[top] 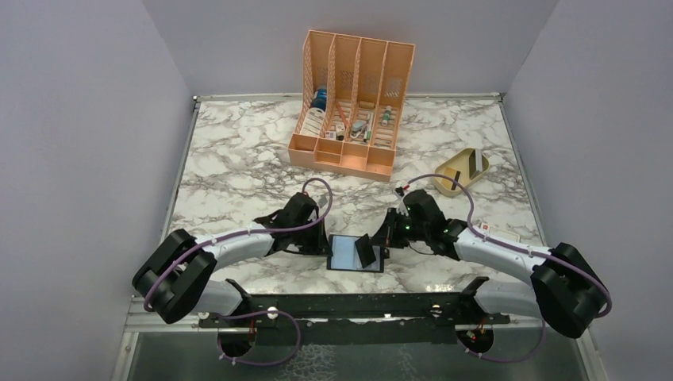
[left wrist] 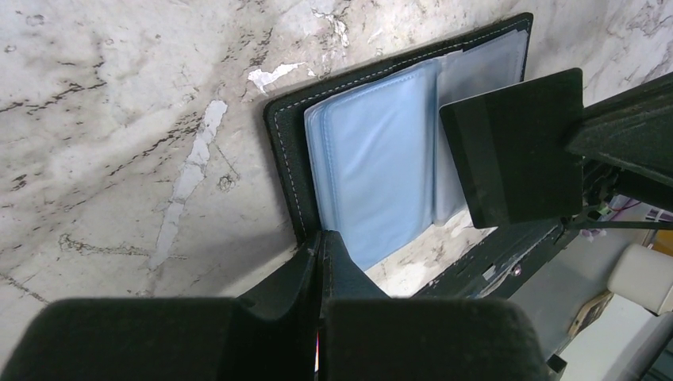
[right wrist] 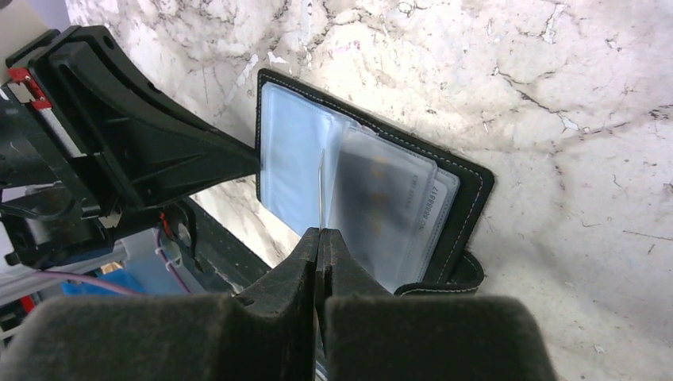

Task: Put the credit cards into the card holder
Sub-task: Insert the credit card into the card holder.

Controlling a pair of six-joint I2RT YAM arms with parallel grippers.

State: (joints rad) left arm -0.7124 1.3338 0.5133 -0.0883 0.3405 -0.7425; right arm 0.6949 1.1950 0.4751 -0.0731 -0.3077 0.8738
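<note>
The black card holder (top: 346, 254) lies open on the marble near the front edge, its bluish-grey pockets (left wrist: 381, 159) facing up. My left gripper (top: 324, 244) is shut on the holder's left edge, with its fingertips (left wrist: 321, 238) at the black stitched border. My right gripper (top: 386, 240) is shut on a dark credit card (left wrist: 512, 147) and holds it tilted on edge over the pockets. That card shows edge-on in the right wrist view (right wrist: 321, 186). Another card (right wrist: 409, 198) sits inside a clear right-hand pocket. A whitish card with red marks (top: 498, 232) lies by the right arm.
A tall orange slotted desk organizer (top: 351, 103) stands at the back centre. A beige oval dish (top: 454, 176) at the right holds a dark card (top: 477, 163) standing on edge. Grey walls close in the table on three sides.
</note>
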